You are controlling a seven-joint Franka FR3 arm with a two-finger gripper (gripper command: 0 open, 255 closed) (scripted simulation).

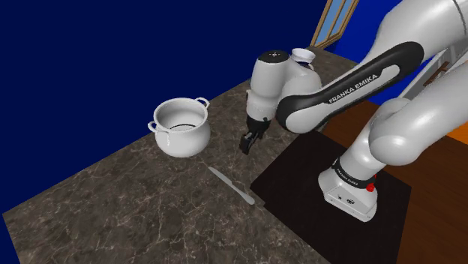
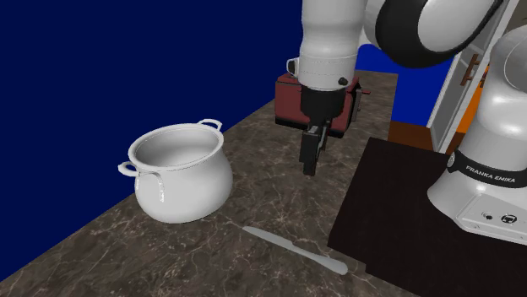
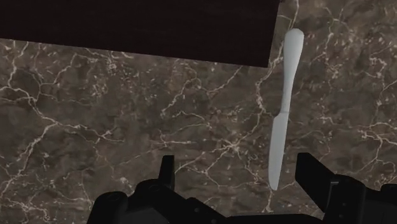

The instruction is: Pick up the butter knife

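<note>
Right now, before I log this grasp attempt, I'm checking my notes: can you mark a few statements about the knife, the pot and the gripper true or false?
1. The gripper is clasping the butter knife. False: the knife lies flat, with the gripper above it and not touching.
2. The gripper's fingers stand apart. True.
3. The pot stands upright without a lid. True.
4. The knife lies inside the pot. False: it lies on the marbled counter, close to the edge of the dark stand.
</note>
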